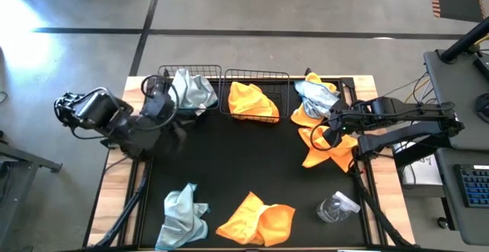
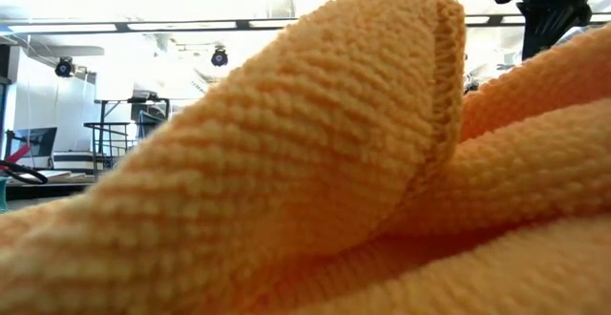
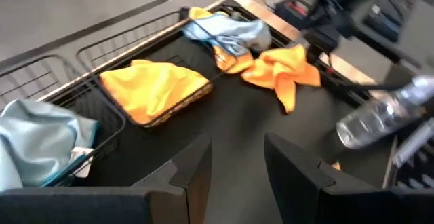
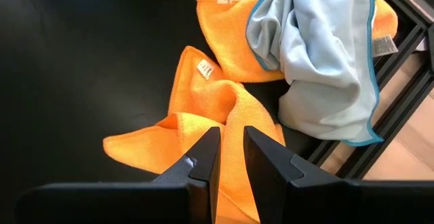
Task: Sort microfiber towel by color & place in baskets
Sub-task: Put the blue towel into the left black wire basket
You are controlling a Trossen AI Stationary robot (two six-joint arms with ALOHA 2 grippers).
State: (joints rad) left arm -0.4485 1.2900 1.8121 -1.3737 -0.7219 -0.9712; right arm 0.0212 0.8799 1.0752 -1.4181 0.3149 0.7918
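Two black wire baskets stand at the table's far edge: the left one point(image 1: 170, 76) holds a pale blue-grey towel point(image 1: 191, 90), the right one point(image 1: 263, 75) an orange towel point(image 1: 252, 101). My left gripper point(image 1: 163, 105) point(image 3: 237, 149) is open and empty beside the left basket. My right gripper point(image 1: 328, 134) point(image 4: 232, 139) is nearly shut above a crumpled orange towel point(image 1: 325, 147) at the table's right. Beyond it a blue-grey towel point(image 4: 325, 54) lies on another orange one point(image 4: 237, 27). A blue-grey towel point(image 1: 183, 218) and an orange towel point(image 1: 256, 220) lie near the front edge. My right gripper holds nothing between its two fingers, coming from above and slanting down. The orange towel point(image 4: 149, 139) below lies spread on the black mat.
A clear plastic bottle point(image 1: 336, 208) lies near the front right corner. In the low view the front orange towel point(image 2: 286, 162) fills nearly the whole picture. The mat's middle point(image 1: 244, 156) is bare. Wooden table edges show on both sides.
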